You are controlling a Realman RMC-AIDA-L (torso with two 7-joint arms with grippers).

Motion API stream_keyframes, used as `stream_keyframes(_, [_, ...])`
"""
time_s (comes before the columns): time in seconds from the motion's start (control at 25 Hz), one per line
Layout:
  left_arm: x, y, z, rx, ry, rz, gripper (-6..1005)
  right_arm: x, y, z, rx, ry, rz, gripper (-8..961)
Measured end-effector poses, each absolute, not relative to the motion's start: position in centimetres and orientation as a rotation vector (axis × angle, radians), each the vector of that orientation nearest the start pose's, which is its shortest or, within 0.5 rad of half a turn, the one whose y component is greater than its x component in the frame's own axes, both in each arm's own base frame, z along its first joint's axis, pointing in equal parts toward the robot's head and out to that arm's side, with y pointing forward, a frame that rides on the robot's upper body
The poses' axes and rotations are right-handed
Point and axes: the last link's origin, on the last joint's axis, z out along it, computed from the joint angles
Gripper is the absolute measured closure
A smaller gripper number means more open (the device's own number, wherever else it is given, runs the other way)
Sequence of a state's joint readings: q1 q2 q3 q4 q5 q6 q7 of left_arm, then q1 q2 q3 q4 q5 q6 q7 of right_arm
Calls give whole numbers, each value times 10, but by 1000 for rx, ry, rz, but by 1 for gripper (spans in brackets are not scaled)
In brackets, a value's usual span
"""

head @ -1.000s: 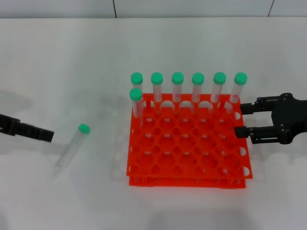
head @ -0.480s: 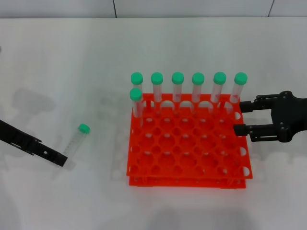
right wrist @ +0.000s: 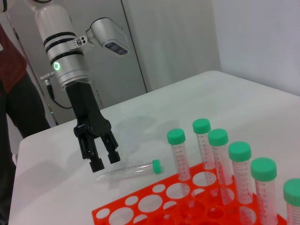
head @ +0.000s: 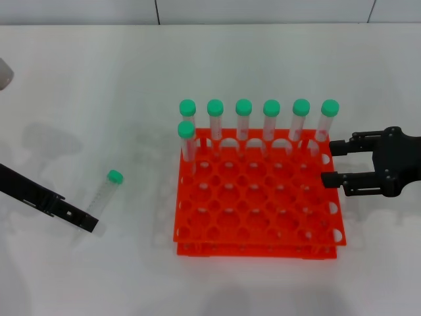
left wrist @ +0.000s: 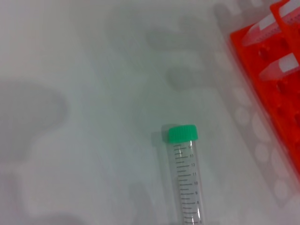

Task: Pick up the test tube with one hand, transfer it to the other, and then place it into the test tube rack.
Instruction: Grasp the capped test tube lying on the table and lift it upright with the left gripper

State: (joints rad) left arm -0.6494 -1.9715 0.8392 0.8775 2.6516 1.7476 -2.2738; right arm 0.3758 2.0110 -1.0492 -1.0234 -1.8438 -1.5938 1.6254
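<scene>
The tube (head: 103,197) is a slim clear cylinder with printed graduation marks and a round green cap, lying flat on the white table (head: 85,99) to the left of the orange-red rack (head: 256,204). The left gripper (right wrist: 104,161) hangs over the tube's uncapped end, jaws wide open and empty. The right gripper (head: 327,163) sits at the rack's right edge, jaws open and empty; seven capped tubes (head: 244,118) stand in the rack's back holes.

The test tube (left wrist: 186,180) bears a graduated scale with numerals too small to read reliably.
</scene>
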Motion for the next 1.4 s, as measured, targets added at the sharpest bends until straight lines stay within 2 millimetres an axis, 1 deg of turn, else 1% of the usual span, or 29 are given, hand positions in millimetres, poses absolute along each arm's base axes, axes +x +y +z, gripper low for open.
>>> stream_keyframes(0.16, [-286,333,48,-2606,-1508,407,124,242,315,33,-2856,527,520,290])
stream_keyframes(0.68, [-284,331,42,-2631,-1486,454,238,242,316,33,-2850,525,520,290])
stream_keyframes(0.92, [-283,331,36,-2653,-1486,480,380,242,318,33,-2845,524,517,291])
stream_keyframes(1.4, [-285,332,35,-2651,-1471,495,381,242,318,33,-2844,526,517,291])
